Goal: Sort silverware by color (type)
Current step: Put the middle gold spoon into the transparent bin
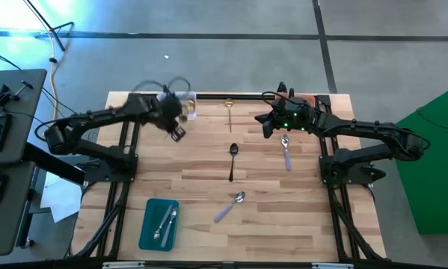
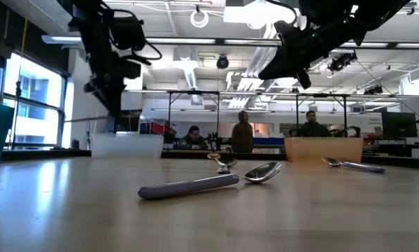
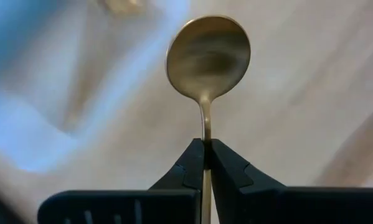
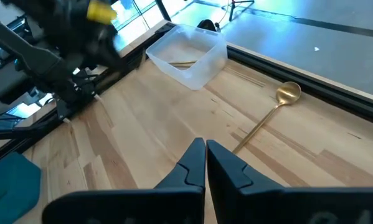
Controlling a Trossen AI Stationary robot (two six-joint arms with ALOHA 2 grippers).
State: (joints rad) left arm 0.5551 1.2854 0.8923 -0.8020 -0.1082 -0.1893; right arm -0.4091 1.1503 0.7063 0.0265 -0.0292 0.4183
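Two arms up, only one busy. The left gripper (image 3: 206,155) has its fingers pinched tight on the thin neck of a gold spoon (image 3: 208,59), bowl sticking out ahead, and from above it hangs just beside the clear tray (image 1: 188,104) at the back of the table. Looks like there's already one gold piece lying in that tray, though it's too small to be sure.

Still loose on the wood: another gold spoon (image 1: 229,112) at the back edge, a black spoon (image 1: 232,160) mid-table, and two lilac-handled spoons (image 1: 286,149) (image 1: 229,207). The teal tray (image 1: 158,223) up front holds a couple of silver ones. The right gripper (image 4: 205,163) hovers near the orange tray (image 1: 304,100), fingers pressed together on nothing.

Main worry: the pinch is on a skinny, slick stem, so the spoon could swivel or slip before it's over the tray. Let go too early and it hits the rim and bounces out onto the table.
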